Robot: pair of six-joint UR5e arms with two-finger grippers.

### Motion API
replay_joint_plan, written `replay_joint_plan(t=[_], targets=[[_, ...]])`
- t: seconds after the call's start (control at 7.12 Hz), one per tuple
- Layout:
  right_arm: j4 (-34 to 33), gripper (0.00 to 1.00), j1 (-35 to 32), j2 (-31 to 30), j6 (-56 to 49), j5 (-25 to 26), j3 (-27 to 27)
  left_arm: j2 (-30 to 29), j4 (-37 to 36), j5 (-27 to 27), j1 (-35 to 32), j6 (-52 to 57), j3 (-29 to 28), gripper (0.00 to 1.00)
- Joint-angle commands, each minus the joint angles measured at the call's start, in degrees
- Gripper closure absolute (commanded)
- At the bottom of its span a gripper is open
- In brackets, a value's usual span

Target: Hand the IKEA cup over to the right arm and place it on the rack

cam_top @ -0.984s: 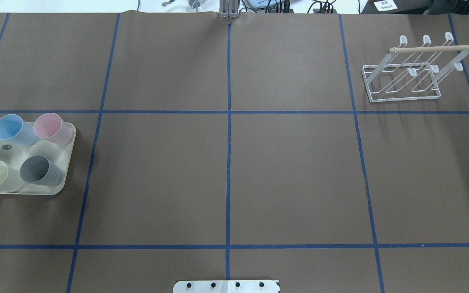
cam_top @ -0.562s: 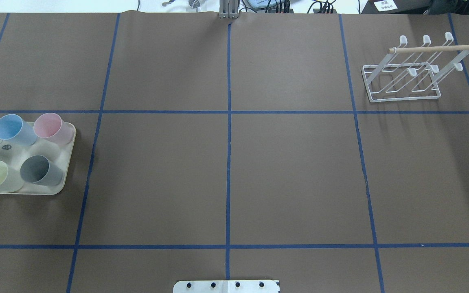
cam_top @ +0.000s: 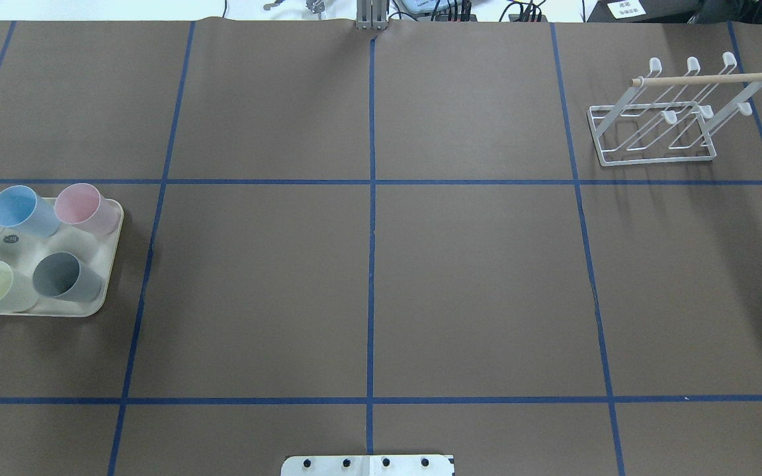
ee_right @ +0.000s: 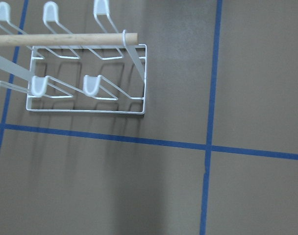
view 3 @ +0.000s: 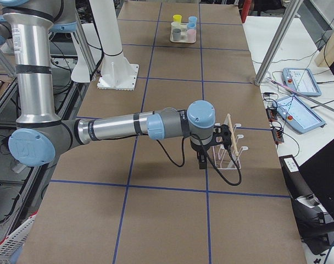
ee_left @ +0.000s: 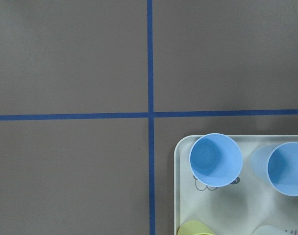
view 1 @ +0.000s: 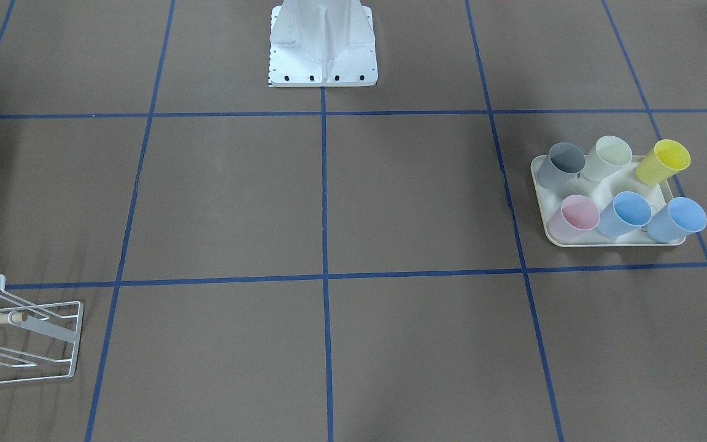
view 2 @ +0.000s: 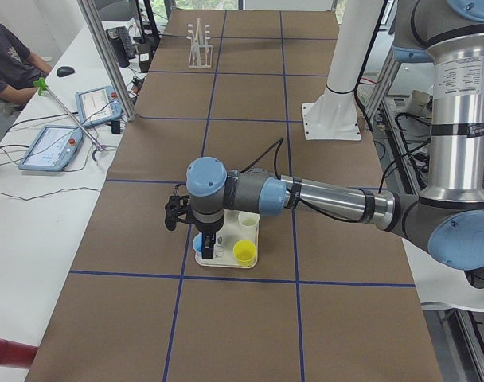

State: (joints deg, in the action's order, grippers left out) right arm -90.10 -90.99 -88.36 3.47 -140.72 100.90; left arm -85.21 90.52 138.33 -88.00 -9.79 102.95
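Several IKEA cups stand upright on a cream tray, among them a pink cup, a grey cup and a blue cup. In the exterior left view my left gripper hangs straight down over the tray's blue-cup end; I cannot tell whether it is open or shut. The white wire rack with its wooden dowel stands at the far right. In the exterior right view the right arm's gripper hovers just beside the rack; its state cannot be told either. Neither gripper shows in the wrist views.
The robot's white base stands at the table's near middle. Blue tape lines grid the brown table cover. A person sits at a side desk with tablets, past the table's far edge. Aluminium posts stand beside the table.
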Motion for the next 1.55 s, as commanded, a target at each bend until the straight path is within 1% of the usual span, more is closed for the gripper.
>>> replay_joint_plan(t=[0.0,0.14,0.28,0.56,0.7,0.84,1.12,1.41], targets=[[-0.17,0.00,2.47,0.20,6.69,-2.89,4.11,7.91,14.25,-0.50,5.45,-11.77,-0.02,0.00],[-0.17,0.00,3.27,0.55,11.07,-3.06,4.65,11.52,19.73,-0.51,7.04,-16.00,-0.03,0.01],[-0.34,0.00,4.41,3.08,15.99,-3.24,5.44,13.38,21.88,-0.51,7.58,-16.22,-0.55,0.02],[-0.26,0.00,7.92,4.86,21.73,-3.51,7.54,13.58,22.07,-0.51,8.10,-16.48,-1.86,0.05],[-0.17,0.00,9.59,5.47,24.54,-3.42,8.16,13.49,22.16,-0.86,8.72,-17.44,-1.96,0.06],[-0.25,0.00,10.83,6.87,26.57,-3.42,8.17,13.14,23.73,-2.43,10.29,-19.45,-2.31,0.06],[-0.17,0.00,12.94,9.16,29.99,-3.24,7.91,12.96,31.62,-3.76,13.45,-25.85,-5.90,0.06],[-0.08,0.00,14.61,11.18,33.08,-2.98,7.73,12.09,34.19,-4.56,15.48,-26.50,-8.28,0.06]])
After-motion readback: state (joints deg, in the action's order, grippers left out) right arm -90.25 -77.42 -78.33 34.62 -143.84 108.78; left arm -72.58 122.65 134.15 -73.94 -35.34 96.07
